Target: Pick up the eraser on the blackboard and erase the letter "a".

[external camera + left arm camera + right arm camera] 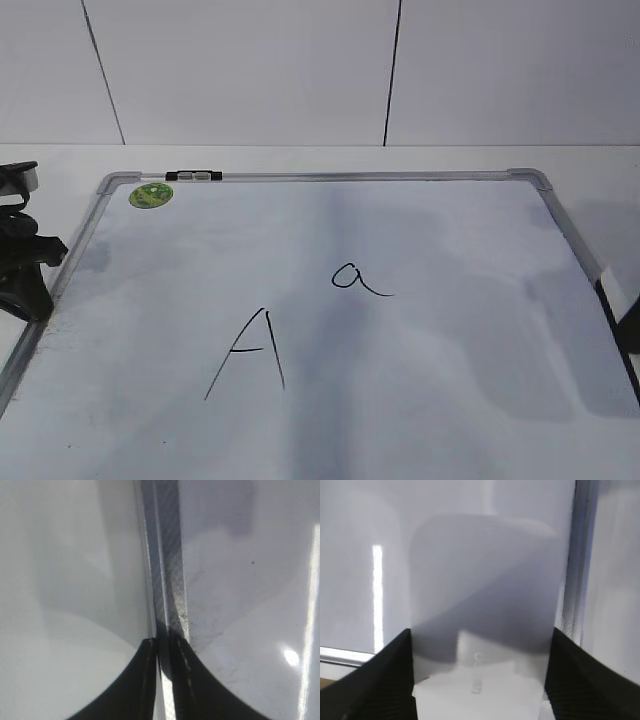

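The blackboard [450,340] is a white board with a silver frame, lying flat. The small cursive letter "a" [358,278] sits near its middle. My right gripper [481,632] is shut on the white eraser [480,580], with a black finger against each side, above the board's right part beside the frame [582,555]. In the exterior view the eraser [611,290] and the right gripper [630,335] show only at the right edge. My left gripper [159,642] is shut and empty over the board's left frame strip [167,555]; it also shows in the exterior view [25,265].
A larger capital "A" [250,350] is drawn left of and nearer than the "a". A round green sticker [151,195] is at the far left corner. A small black-and-silver clip [193,176] sits on the far frame. A white wall stands behind the table.
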Motion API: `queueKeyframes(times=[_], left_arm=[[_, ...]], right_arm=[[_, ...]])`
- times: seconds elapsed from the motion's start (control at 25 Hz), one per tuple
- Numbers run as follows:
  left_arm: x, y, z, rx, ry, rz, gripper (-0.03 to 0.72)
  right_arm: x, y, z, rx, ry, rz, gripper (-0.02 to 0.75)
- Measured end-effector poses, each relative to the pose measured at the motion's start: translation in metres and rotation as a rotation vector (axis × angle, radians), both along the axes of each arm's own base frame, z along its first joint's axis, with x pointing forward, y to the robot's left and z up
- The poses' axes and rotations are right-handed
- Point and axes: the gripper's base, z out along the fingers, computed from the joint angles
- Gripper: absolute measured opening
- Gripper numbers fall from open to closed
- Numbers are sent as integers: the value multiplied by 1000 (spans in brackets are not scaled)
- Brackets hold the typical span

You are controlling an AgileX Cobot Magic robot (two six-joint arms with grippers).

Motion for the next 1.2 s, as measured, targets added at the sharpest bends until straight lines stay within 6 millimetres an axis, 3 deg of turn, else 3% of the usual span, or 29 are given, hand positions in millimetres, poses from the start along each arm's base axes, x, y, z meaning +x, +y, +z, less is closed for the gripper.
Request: queueKeyframes(times=[0.16, 0.56, 0.84, 1.2], left_arm=[[0, 0, 0, -1, 0, 1, 64], [0, 0, 0, -1, 0, 1, 63], [0, 0, 0, -2, 0, 3, 62], [0, 0, 0, -2, 2, 2, 62]], right_arm=[[23, 10, 2, -3, 11, 46, 575], [97, 94, -20, -40, 59, 281, 575], [144, 140, -44, -84, 78, 360, 575], [186, 165, -78, -121, 146, 372, 574]])
